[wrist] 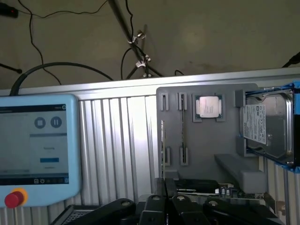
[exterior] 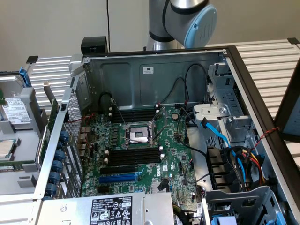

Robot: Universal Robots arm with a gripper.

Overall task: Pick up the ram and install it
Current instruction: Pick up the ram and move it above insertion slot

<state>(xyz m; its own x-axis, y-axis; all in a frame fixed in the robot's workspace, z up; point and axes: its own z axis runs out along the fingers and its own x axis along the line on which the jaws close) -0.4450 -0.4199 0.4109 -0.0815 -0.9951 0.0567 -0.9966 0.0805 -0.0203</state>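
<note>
The ram [wrist: 162,140] is held on edge as a thin strip in my gripper, out of the holders of a grey parts tray [wrist: 211,140], and a second thin strip [wrist: 183,126] sits in the neighbouring holders. My gripper [wrist: 165,183] hovers above the near edge of that tray, its black fingers [wrist: 160,187] closed on the ram. In the exterior view the open computer case shows the green motherboard [exterior: 173,140] with long black memory slots [exterior: 133,157] below the CPU socket [exterior: 139,133] and more slots [exterior: 133,114] above it. The arm's elbow [exterior: 199,23] rises behind the case.
The tray also carries a CPU chip [wrist: 207,107] and a hard drive [wrist: 265,124]. A teach pendant [wrist: 37,150] lies on the ribbed metal table [wrist: 122,136]. Inside the case are cables [exterior: 239,157], a drive cage [exterior: 234,126] and the power supply [exterior: 112,208].
</note>
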